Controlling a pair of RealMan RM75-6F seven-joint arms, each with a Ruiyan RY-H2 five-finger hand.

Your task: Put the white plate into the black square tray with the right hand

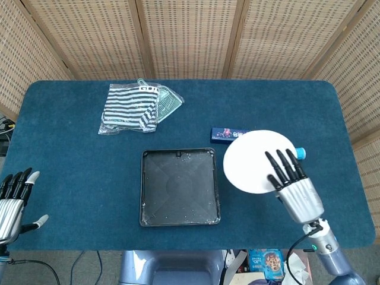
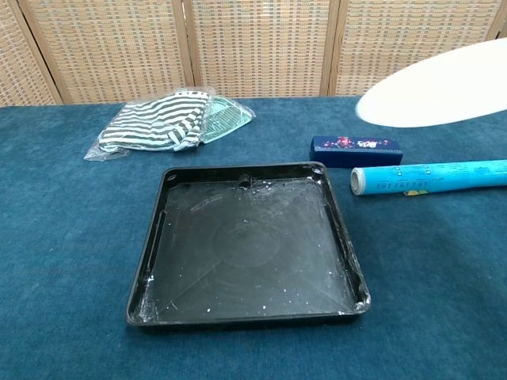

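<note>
The white plate [image 1: 256, 160] is lifted off the table, held at its near right edge by my right hand [image 1: 294, 190], whose fingers lie across its top. In the chest view the plate [image 2: 436, 91] hangs high at the right, above the blue tube, and the hand itself is out of frame. The black square tray [image 1: 179, 187] lies empty at the table's middle, its right rim just left of the raised plate; the tray [image 2: 249, 241] also fills the chest view's centre. My left hand [image 1: 13, 202] rests at the table's near left corner, fingers apart, holding nothing.
A dark blue box [image 1: 222, 134] and a light blue tube [image 2: 428, 178] lie right of the tray, partly hidden under the plate in the head view. A striped bag on a clear packet [image 1: 133, 107] sits at the back left.
</note>
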